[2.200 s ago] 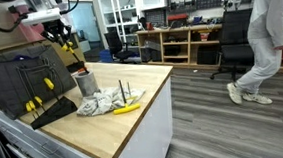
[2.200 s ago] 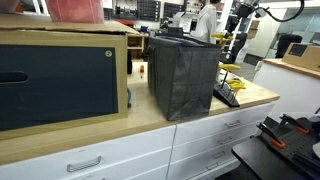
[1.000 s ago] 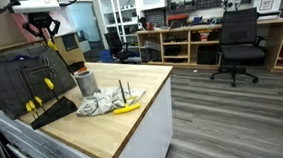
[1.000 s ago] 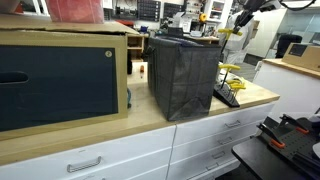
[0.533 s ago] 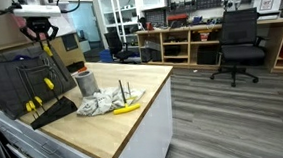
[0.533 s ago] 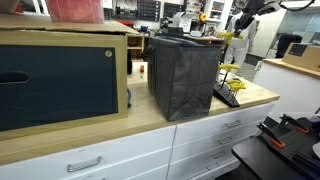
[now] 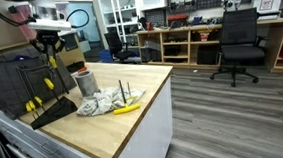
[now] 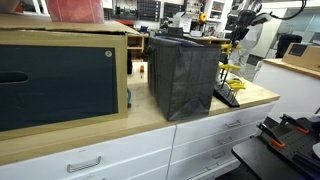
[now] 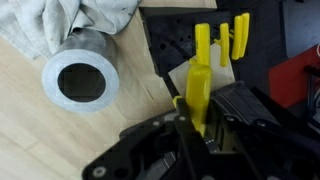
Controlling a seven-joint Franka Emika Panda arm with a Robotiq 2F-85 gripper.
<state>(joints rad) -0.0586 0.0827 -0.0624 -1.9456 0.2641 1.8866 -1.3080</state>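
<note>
An exterior view stands off the corner of the worktop point(image 7: 134, 115), a little above it, facing along it to the hand point(image 7: 49, 47) at the far left, with the open room on the right. An exterior view sits low at the opposite end, close behind a cardboard box point(image 8: 60, 80) and a bag point(image 8: 185, 75), the hand far beyond. Both share bag, hand and tool rack point(image 7: 45, 109). The wrist view looks straight down, close, onto a can point(image 9: 80, 82) and the rack.

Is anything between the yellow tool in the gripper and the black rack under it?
Nothing visible. The gripper holds the tool just above the rack; several yellow handles already stand in it further along, and the cup sits beside the rack.
</note>
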